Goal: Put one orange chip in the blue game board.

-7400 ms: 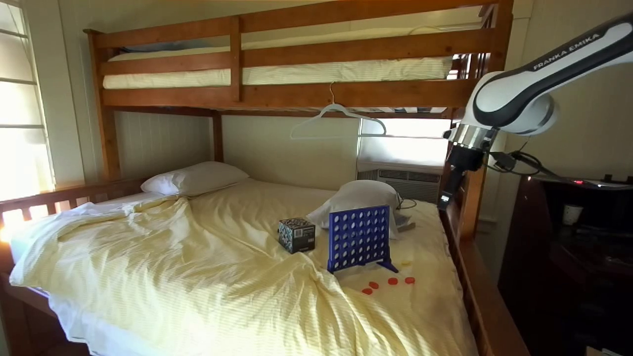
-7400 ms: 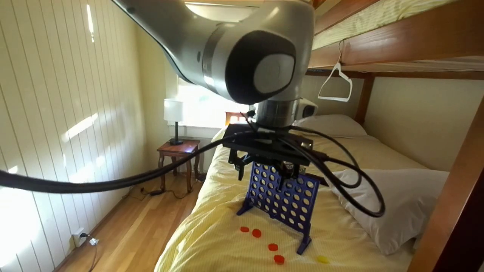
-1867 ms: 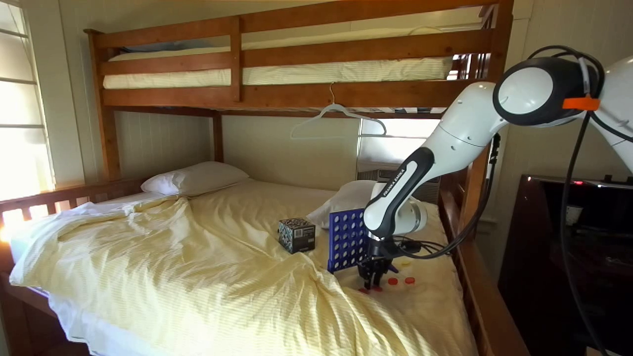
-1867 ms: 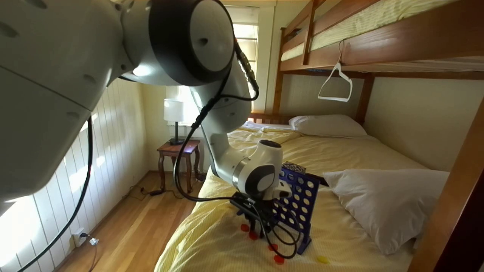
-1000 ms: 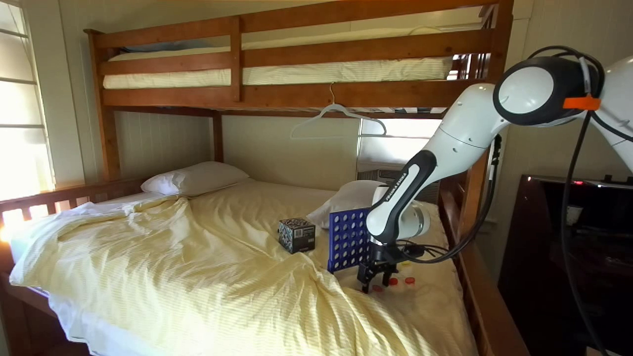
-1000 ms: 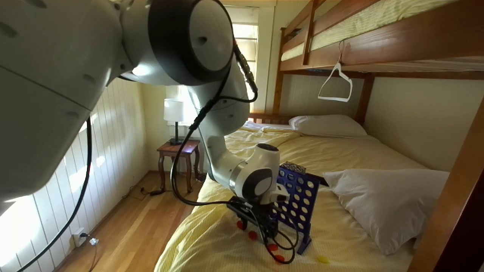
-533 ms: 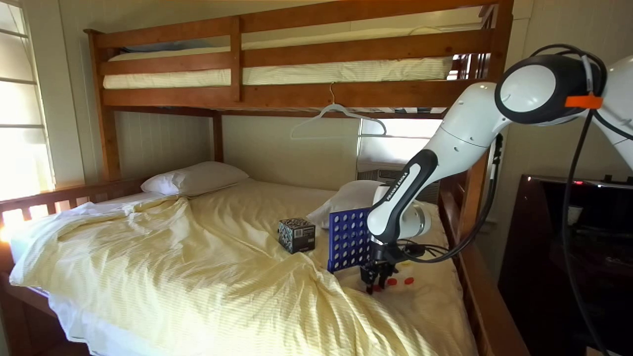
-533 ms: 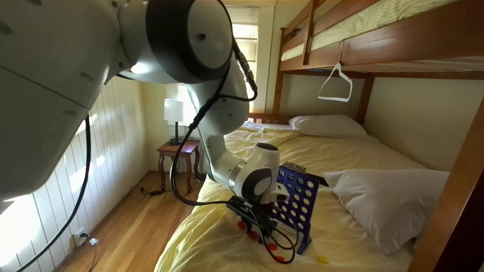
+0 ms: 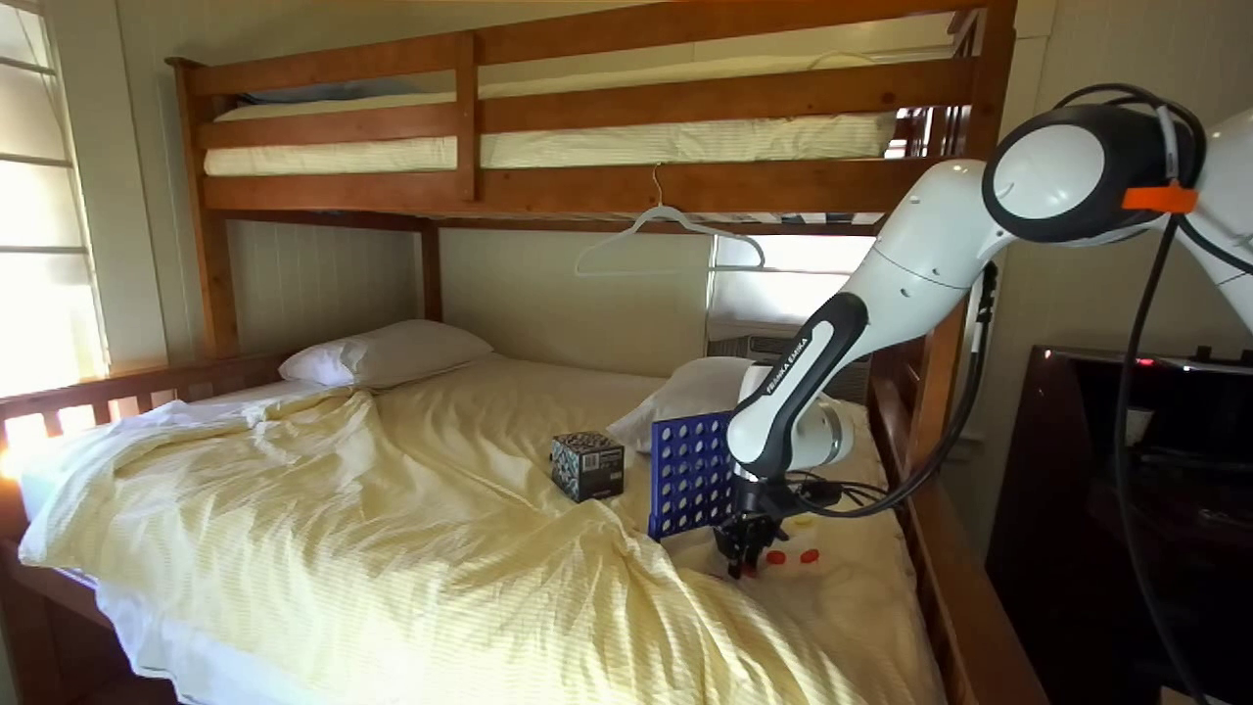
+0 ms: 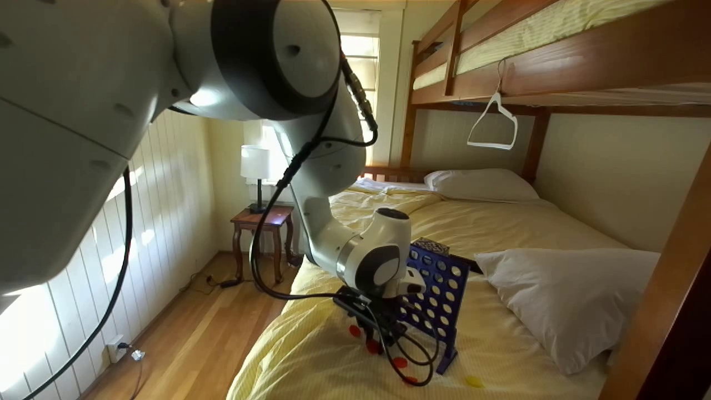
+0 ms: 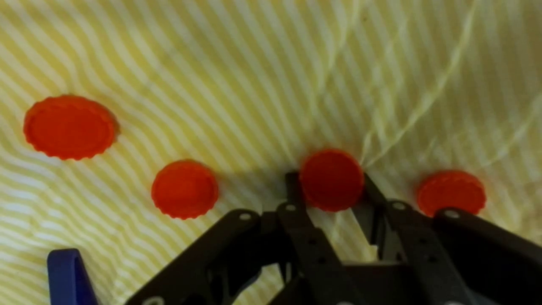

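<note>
In the wrist view my gripper (image 11: 331, 181) is shut on one orange chip (image 11: 332, 183), a fingertip pressed to either side of its rim. The chip lies flat, low over the striped sheet; whether it touches the cloth I cannot tell. Loose orange chips flank it: one chip (image 11: 185, 189) to the left, another (image 11: 69, 128) farther left, and a third (image 11: 452, 191) to the right, partly behind a finger linkage. The blue game board (image 9: 675, 476) stands upright just behind the gripper, partly covered by the arm in both exterior views. Its foot (image 11: 70, 277) shows at lower left in the wrist view.
A yellow chip (image 10: 474, 381) lies near the board's foot. A dark patterned cube (image 9: 587, 466) sits beyond the board. A white pillow (image 10: 572, 303) is beside it. Bunched bedding (image 9: 470, 548) and the wooden bed rail (image 9: 964, 597) border the area. A hanger (image 9: 670, 240) dangles above.
Seconds ago the arm was raised away from the bed; it came down to the chips. Over the last second the jaws went from wide apart to closed around one chip, the arm nearly still.
</note>
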Controlling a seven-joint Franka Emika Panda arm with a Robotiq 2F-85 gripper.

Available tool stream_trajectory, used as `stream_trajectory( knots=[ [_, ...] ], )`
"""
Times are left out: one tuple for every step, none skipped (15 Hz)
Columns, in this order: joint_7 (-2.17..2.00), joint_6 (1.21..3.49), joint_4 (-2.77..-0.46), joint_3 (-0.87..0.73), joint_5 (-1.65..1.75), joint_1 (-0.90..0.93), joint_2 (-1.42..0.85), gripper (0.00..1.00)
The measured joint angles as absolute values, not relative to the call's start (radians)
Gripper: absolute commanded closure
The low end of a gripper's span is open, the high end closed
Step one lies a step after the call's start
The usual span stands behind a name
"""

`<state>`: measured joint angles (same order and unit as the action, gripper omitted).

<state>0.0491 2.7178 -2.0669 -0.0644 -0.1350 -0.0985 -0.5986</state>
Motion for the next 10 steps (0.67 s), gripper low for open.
stream_trajectory(
  knots=[
    [0.046, 2.718, -2.067, -0.064, -0.135, -0.098, -0.598, 0.91],
    [0.041, 2.719, -2.067, -0.064, -0.135, -0.098, -0.598, 0.91],
    [0.035, 2.724, -2.069, -0.063, -0.136, -0.099, -0.596, 0.91],
    [0.028, 2.734, -2.072, -0.062, -0.136, -0.101, -0.593, 0.91],
    [0.02, 2.749, -2.079, -0.06, -0.137, -0.101, -0.588, 0.91],
    [0.012, 2.766, -2.089, -0.058, -0.139, -0.102, -0.582, 0.91],
    [0.003, 2.789, -2.104, -0.056, -0.14, -0.102, -0.575, 0.91],
    [-0.005, 2.815, -2.121, -0.054, -0.142, -0.102, -0.565, 0.91],
    [-0.013, 2.846, -2.142, -0.052, -0.144, -0.102, -0.553, 0.91],
    [-0.019, 2.882, -2.166, -0.05, -0.147, -0.102, -0.54, 0.91]
  ],
)
